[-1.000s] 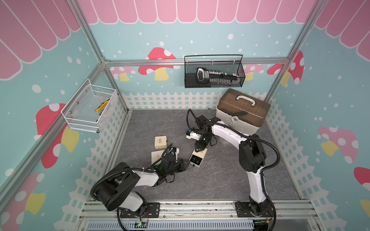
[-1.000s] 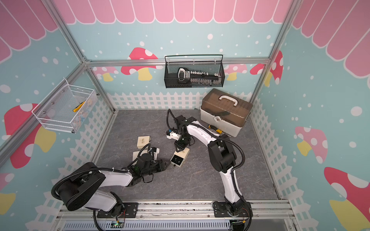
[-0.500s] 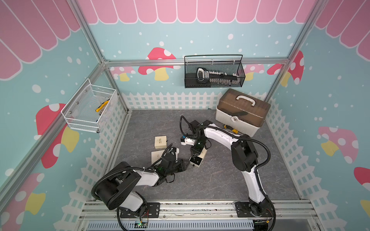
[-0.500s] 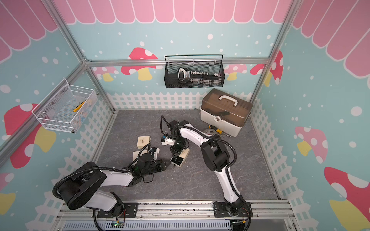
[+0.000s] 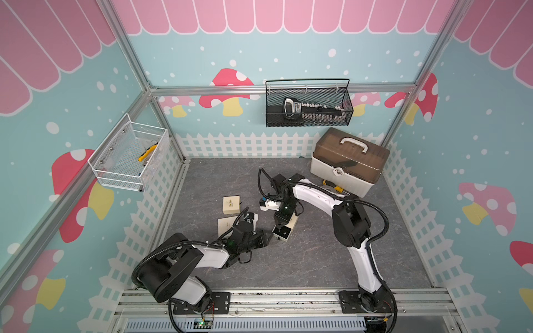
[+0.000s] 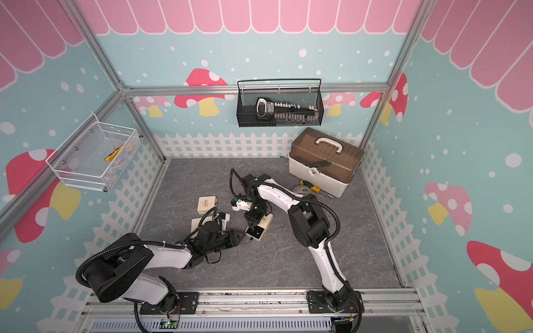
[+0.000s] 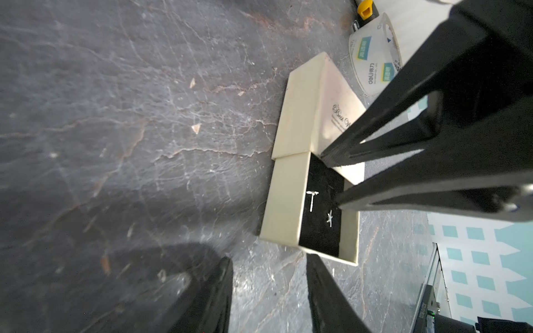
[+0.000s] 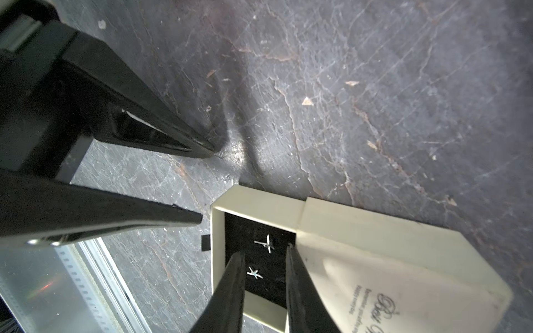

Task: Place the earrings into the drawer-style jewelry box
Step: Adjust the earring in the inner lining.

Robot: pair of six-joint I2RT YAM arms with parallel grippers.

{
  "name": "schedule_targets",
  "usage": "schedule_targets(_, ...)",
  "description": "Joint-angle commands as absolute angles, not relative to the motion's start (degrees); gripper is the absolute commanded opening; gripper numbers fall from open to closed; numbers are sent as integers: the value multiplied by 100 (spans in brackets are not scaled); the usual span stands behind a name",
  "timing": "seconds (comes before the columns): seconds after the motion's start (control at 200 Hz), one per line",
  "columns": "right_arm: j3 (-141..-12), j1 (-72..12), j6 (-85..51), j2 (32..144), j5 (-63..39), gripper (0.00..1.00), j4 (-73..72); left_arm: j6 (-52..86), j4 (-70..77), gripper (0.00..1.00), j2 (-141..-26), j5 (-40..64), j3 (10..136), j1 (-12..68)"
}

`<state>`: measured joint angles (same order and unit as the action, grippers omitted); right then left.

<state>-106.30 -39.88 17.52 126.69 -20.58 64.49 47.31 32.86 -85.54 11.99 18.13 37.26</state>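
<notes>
Arms (image 5: pixel 314 196): white shells, blk joints, ribbed blk cables (image 5: pixel 386 223), tapered blk claw fingers (image 7: pixel 207 302).

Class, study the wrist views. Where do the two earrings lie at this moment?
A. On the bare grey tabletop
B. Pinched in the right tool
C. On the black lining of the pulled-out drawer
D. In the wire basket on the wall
C: both earrings lie on the black lining inside the open drawer of the beige jewelry box, while the right tool, its tips at the drawer, stands open and grips nothing.
</notes>
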Motion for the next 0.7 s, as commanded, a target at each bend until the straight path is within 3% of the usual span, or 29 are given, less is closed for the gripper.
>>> schedule_targets(0.0, -10572, -4034, 1839, 12587, -2092, 26, 6491, 4654, 3243, 43, -8425, 1178, 1874, 3706)
schedule_targets(0.695, -10424, -4109, 1630, 12639, -1557, 20, 6214, 4610, 3324, 43, -8445, 1309, 1881, 3714)
